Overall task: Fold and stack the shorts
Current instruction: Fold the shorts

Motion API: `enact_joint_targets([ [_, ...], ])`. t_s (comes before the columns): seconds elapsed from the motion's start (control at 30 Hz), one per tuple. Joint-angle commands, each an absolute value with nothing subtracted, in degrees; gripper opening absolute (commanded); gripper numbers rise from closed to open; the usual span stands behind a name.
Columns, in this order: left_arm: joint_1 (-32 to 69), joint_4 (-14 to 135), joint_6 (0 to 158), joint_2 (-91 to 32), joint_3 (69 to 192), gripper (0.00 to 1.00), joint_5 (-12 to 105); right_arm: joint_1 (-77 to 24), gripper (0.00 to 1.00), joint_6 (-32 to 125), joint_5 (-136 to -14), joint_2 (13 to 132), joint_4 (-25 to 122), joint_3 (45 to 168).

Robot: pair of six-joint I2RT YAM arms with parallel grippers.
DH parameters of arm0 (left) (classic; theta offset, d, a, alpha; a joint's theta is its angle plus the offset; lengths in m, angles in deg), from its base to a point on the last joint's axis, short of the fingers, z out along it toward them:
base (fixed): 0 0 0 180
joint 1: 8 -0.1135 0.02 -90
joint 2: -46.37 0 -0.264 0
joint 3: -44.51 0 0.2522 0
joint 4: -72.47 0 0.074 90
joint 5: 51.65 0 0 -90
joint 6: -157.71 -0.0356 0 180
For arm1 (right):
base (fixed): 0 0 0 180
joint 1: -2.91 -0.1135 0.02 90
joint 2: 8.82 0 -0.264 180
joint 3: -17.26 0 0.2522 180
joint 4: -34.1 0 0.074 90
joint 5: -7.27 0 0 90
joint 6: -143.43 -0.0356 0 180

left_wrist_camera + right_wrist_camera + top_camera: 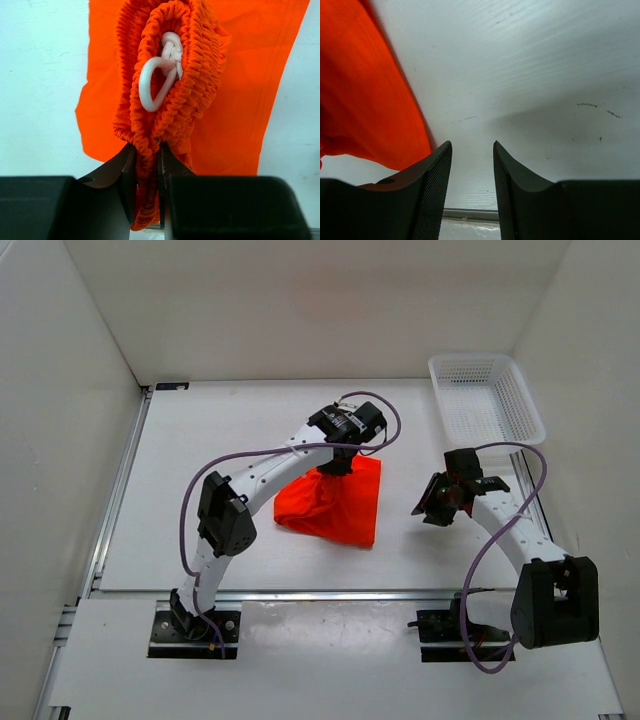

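Observation:
The orange-red shorts (340, 505) lie bunched in the middle of the table. My left gripper (338, 462) is at their far edge, shut on the gathered elastic waistband (150, 150). The white drawstring (159, 80) loops out of the waistband just beyond the fingers, and the rest of the fabric (240, 90) hangs or lies below it. My right gripper (428, 505) is open and empty, a little right of the shorts. Its view (472, 150) shows bare table between the fingers and the shorts' edge (365, 90) at the left.
A white plastic mesh basket (486, 400) stands at the back right corner. White walls close in the table on the left, back and right. A metal rail (120, 490) runs along the left edge.

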State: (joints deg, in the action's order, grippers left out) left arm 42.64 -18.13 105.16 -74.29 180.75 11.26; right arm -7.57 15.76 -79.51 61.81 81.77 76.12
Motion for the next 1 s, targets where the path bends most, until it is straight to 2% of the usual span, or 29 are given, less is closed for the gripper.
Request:
enact_joint_targets([
  [0.0, 43.94, -19.08, 107.08, -75.34, 186.58, 0.1, 11.54, -5.01, 0.44, 17.21, -77.37, 61.14, 80.73, 74.97],
  [0.2, 44.47, -19.08, 107.61, -76.77, 190.19, 0.1, 13.57, -4.38, 0.44, 17.21, -74.13, 60.61, 79.33, 73.73],
  [0.3, 44.47, -19.08, 107.61, -76.77, 190.9, 0.1, 15.23, -4.38, 0.39, 17.21, -73.42, 62.8, 78.1, 73.21],
  [0.43, 45.0, -15.66, 106.3, -78.96, 192.22, 0.1, 23.55, -4.38, 0.38, 17.21, -72.89, 63.42, 77.57, 72.68],
  [0.57, 45.71, -9.95, 102.26, -77.39, 192.92, 0.65, 32.02, -3.86, 0.39, 17.21, -74.12, 63.42, 77.57, 71.63],
  [0.6, 45.71, -9.33, 101.73, -76.16, 190.83, 0.88, 32.02, -3.86, 0.39, 17.21, -74.12, 63.42, 77.57, 71.62],
  [0.63, 45.71, -9.32, 101.72, -74.67, 189.85, 0.94, 31.5, -3.86, 0.39, 17.21, -74.12, 63.42, 77.57, 71.62],
  [0.7, 43.0, -8.71, 101.11, -69.58, 187.05, 0.96, 30.7, -3.86, 0.39, 17.91, -74.12, 63.42, 77.57, 71.62],
  [0.83, 36.42, -4.15, 99.79, -58.95, 173.37, 0.89, 34.04, -3.86, 0.39, 19.24, -74.64, 63.42, 77.57, 73.46],
  [0.9, 33.59, -1.24, 99.79, -53.76, 168.16, 0.85, 34.57, -4.38, 0.49, 21.16, -74.12, 63.42, 77.57, 75.3],
  [0.97, 29.72, -0.71, 99.79, -51.81, 162.11, 0.82, 35.27, -5.26, 0.64, 22.31, -74.12, 63.42, 77.57, 77.06],
])
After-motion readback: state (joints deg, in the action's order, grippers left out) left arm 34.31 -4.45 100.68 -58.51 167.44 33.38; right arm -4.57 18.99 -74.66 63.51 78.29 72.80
